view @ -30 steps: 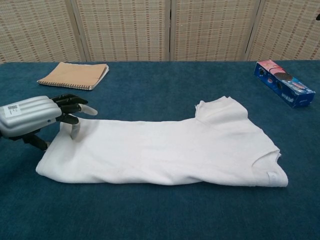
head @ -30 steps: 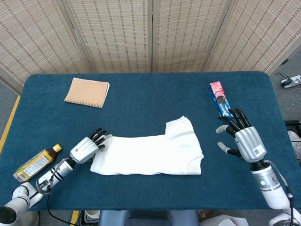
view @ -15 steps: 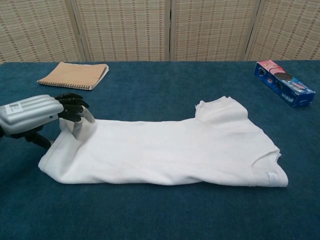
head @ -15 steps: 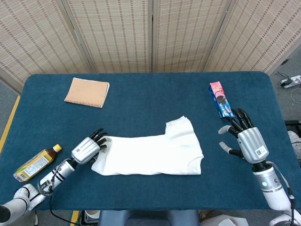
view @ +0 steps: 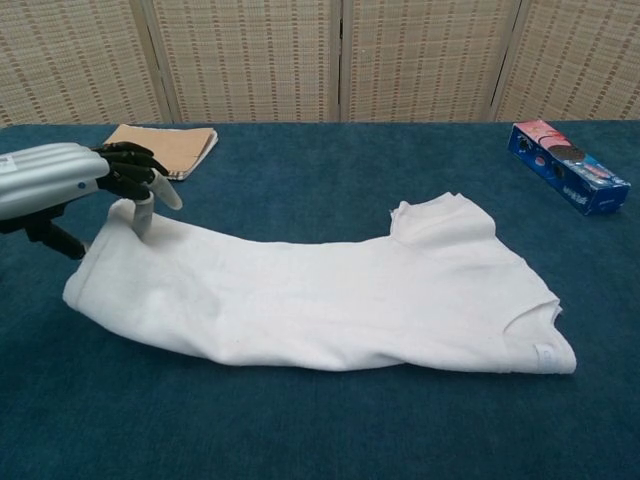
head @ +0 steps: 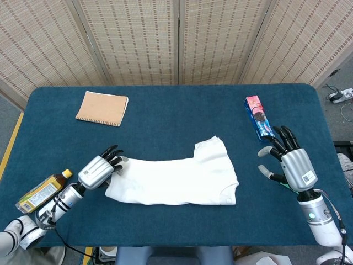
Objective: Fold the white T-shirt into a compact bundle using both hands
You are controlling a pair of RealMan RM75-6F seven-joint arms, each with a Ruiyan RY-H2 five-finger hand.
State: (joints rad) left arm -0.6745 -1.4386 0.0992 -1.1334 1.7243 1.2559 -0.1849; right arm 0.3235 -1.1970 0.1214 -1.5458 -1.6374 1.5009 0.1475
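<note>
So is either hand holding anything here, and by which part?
The left hand pinches the white T-shirt at its hem-end corner nearest that hand, lifting that end off the table. The right hand holds nothing, its fingers spread.

White T-shirt [head: 174, 179], blue table [head: 165, 110], seemingly tan notebook [head: 102, 108].

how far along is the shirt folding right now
Early on. The T-shirt already lies folded lengthwise into a long strip. The left hand pinches and lifts its bottom end; the right hand hovers open beside it. Folding it end to end into a bundle remains.
</note>
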